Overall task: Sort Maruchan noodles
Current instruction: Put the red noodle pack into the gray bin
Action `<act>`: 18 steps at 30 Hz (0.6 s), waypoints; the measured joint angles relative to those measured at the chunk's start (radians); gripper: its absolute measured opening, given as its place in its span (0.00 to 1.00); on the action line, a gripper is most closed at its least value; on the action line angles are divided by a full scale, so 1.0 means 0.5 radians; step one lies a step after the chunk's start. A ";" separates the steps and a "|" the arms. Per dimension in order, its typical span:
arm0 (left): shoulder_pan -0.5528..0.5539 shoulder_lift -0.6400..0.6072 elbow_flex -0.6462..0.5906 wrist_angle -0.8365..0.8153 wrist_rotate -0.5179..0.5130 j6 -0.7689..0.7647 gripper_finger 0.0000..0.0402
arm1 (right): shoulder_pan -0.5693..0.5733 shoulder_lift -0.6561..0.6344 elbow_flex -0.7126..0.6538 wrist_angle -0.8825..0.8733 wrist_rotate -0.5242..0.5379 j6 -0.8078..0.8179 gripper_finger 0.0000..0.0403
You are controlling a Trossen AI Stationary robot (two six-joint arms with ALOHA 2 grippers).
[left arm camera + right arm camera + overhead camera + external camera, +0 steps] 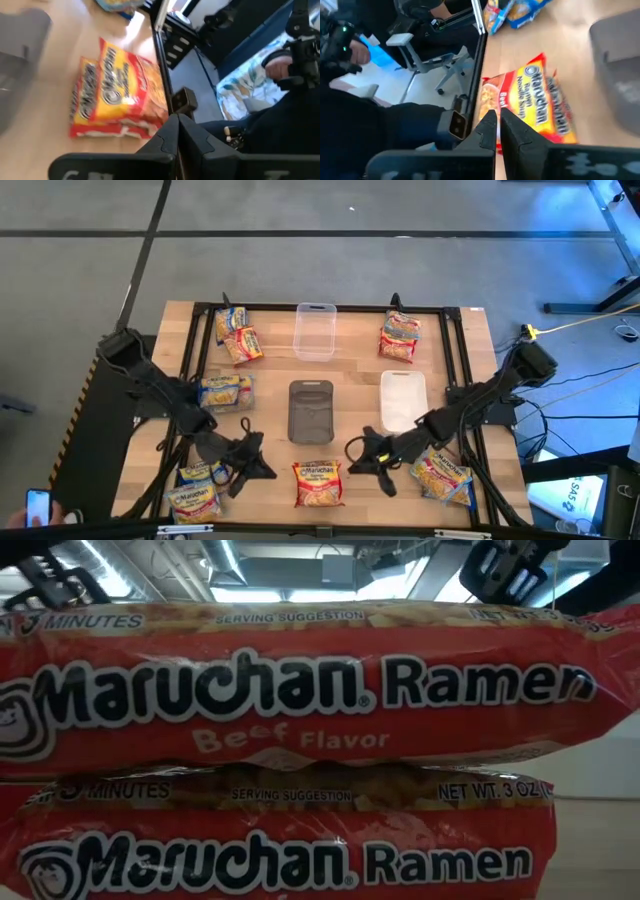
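Observation:
Two red Maruchan noodle packets [318,482] lie stacked near the table's front edge, the upper [300,690] flat on the lower [290,850]. My left gripper [268,472] hovers shut just left of them, and its wrist view shows the stack [120,95] beyond the shut fingertips [177,121]. My right gripper [353,468] hovers shut just right of the stack [530,102], fingertips [497,117] together. More packets lie at the far left [238,335], far right [400,337], mid left [225,392], near left [197,492] and near right [443,473].
A clear container [314,330] stands at the far middle, a grey one [311,412] in the centre and a white one [403,400] to its right. A black frame [455,340] runs along the table's edges. A person's hand [357,50] shows beyond the table.

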 joint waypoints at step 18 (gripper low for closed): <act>-0.134 0.459 0.000 0.445 -0.119 -0.116 0.00 | 0.029 0.269 0.093 0.015 0.043 0.869 0.24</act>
